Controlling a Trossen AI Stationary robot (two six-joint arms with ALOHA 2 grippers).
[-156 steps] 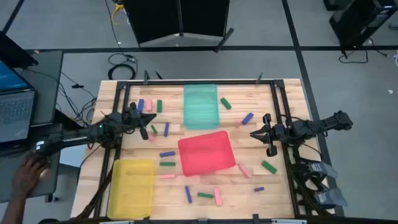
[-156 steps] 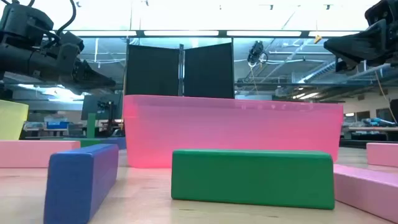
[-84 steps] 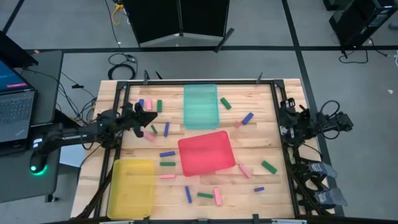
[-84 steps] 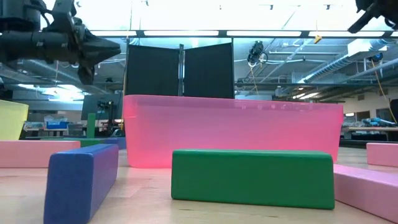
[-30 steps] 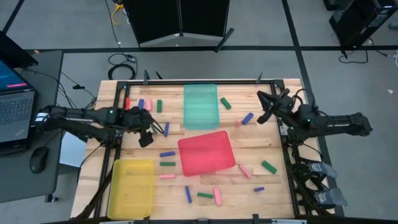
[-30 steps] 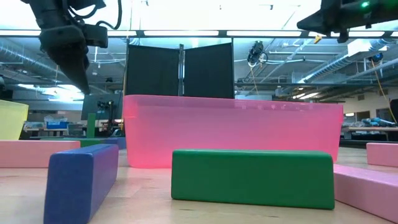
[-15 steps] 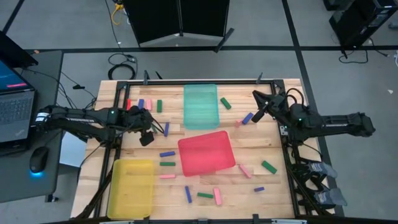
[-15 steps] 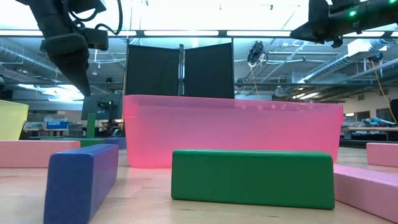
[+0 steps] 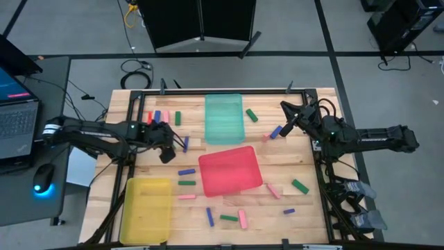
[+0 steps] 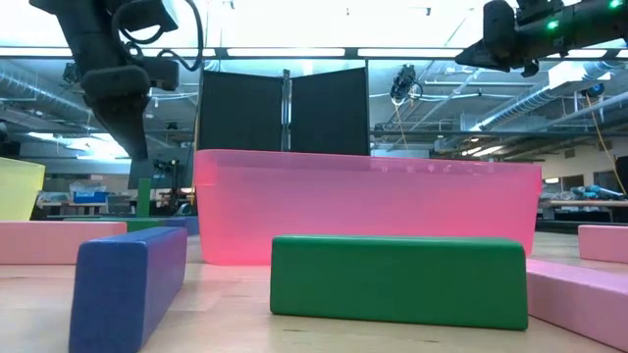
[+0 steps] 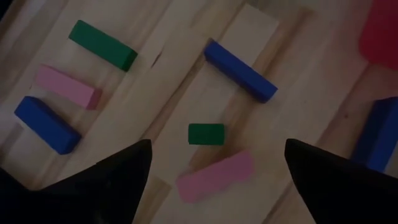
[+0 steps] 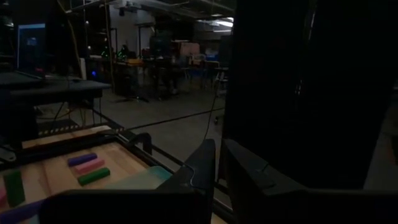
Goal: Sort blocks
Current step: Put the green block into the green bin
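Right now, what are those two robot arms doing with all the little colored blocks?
They are sorting blocks, but no block is held yet. The left gripper hangs open, pointing down over a small green block and a pink block, between the teal tray and the table's left edge. The right gripper is shut and empty, raised high above the table. The red tray and yellow tray look empty, and blocks lie scattered over the table.

Grey floor (image 9: 69, 35), black divider panels (image 9: 201, 21), laptop (image 9: 14, 114) on side desk, bright ceiling strip lights (image 10: 285, 52).
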